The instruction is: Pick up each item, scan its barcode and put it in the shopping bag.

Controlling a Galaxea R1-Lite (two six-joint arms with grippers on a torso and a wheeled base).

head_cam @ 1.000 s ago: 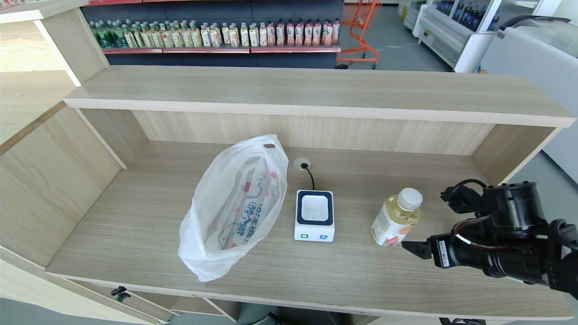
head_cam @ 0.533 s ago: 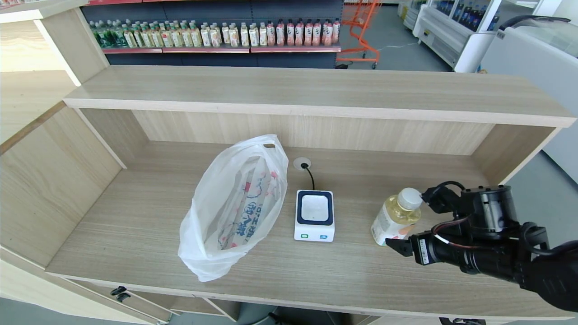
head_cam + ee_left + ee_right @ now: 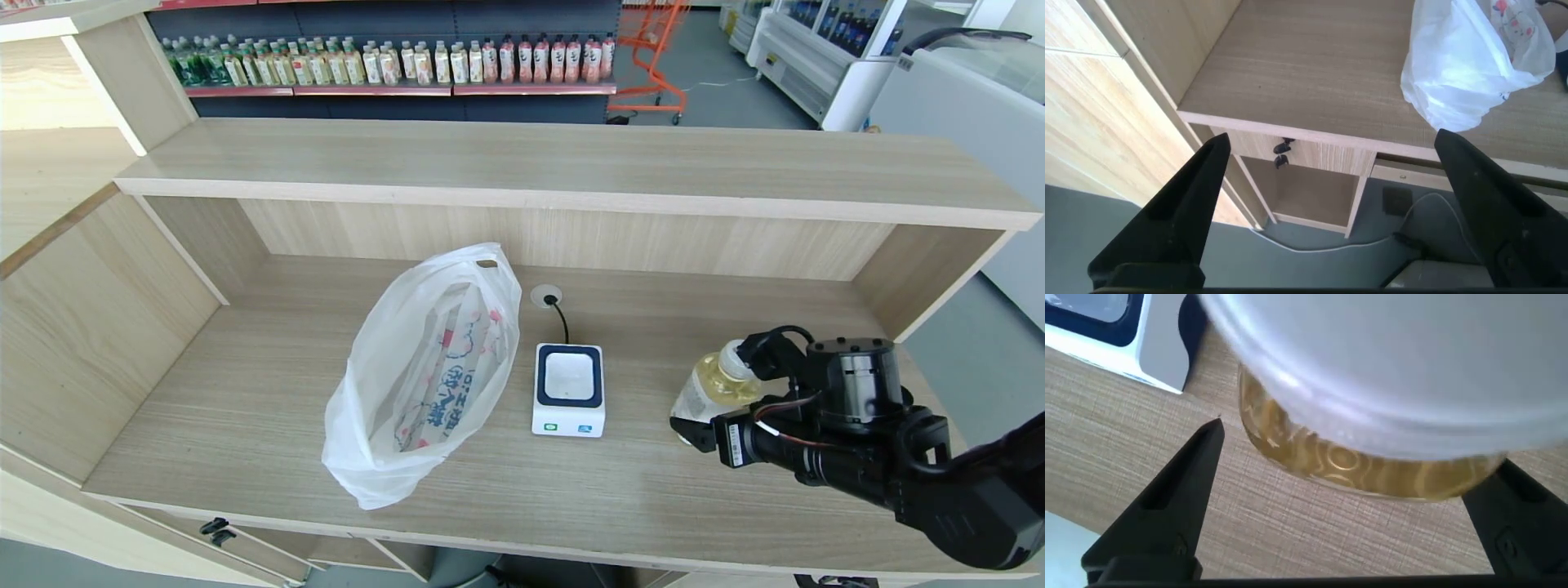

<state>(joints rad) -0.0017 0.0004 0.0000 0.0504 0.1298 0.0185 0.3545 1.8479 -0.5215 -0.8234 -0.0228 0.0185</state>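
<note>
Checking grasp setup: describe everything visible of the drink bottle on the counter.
The bottle is clear plastic with a white cap, pale yellow liquid and a whitish label. It stands on the wooden counter, to the robot's right of the scanner, apart from it. The open right pincer brackets it, one finger each side, with gaps showing in the right wrist view.
</note>
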